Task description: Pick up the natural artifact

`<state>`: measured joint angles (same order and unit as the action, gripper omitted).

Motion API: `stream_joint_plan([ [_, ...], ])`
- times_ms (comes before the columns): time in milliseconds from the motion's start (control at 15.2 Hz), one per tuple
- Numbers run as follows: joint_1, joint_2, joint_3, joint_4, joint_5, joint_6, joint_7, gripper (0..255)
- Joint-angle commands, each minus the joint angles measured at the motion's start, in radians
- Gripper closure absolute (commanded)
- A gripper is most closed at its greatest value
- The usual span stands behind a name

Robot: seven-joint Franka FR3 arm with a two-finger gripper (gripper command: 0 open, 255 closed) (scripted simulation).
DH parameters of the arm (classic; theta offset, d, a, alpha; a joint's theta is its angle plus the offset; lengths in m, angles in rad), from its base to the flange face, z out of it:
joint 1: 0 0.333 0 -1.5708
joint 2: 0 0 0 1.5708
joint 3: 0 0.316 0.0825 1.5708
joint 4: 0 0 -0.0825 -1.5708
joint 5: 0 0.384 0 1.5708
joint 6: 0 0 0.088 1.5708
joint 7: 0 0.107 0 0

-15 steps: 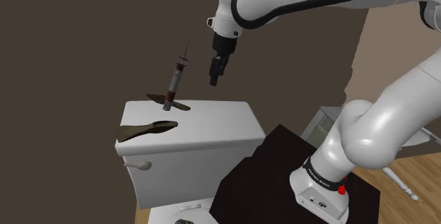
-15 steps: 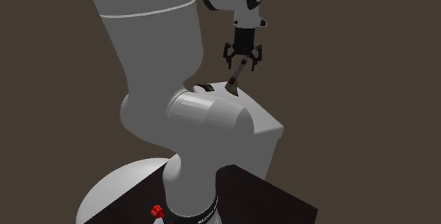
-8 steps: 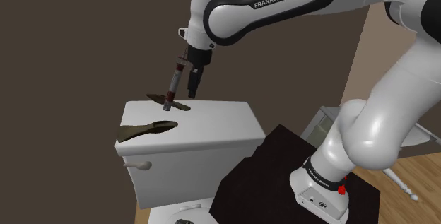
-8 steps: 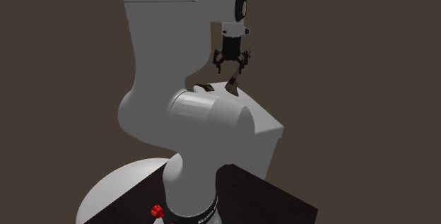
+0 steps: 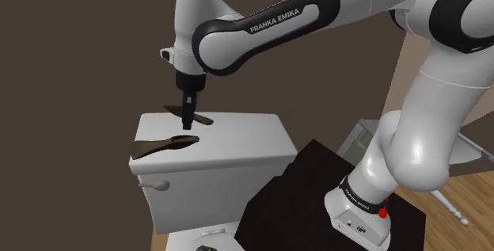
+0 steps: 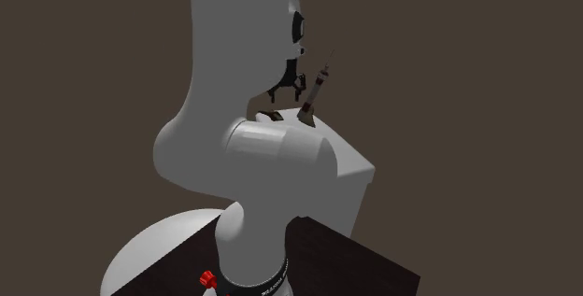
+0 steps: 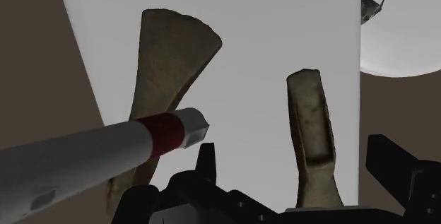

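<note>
The task's thing is, as I judge it, the narrow brown wedge-shaped piece with a rough surface. It lies flat near the front edge of the white toilet cistern lid. The black two-finger end effector hangs directly above it with its fingers spread wide. The piece lies between them and neither finger touches it.

To do this step well, the hand should go straight down until the fingertips are beside the long flanks of the piece, then close across its narrow width. The piece is flat and low, so the tips must come almost to the lid, otherwise they will slip over it. A grey-white rod with a red band leans just beside the left finger, so the descent should make no sideways motion toward it. A second, wider fan-shaped brown piece lies nearer the back edge of the lid, well apart, and should not disturb.

In the wrist view the hand's body cuts off the near end of the narrow piece. In the second exterior view the white arm covers most of the lid. How high the fingertips are above the lid I cannot tell, nor the material of the brown pieces.
</note>
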<state>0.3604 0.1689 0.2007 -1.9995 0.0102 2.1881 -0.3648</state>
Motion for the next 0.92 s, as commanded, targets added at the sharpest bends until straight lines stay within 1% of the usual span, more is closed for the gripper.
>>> stream_joint_plan([
  [0,0.020,0.055,0.016,0.045,-0.018,0.015,-0.019,0],
  [264,0.058,0.139,0.042,0.112,-0.051,0.037,-0.045,0],
  [726,0.063,0.189,0.035,0.082,-0.066,0.116,-0.037,0],
  [858,0.063,0.193,0.035,0.079,-0.067,0.122,-0.037,0],
])
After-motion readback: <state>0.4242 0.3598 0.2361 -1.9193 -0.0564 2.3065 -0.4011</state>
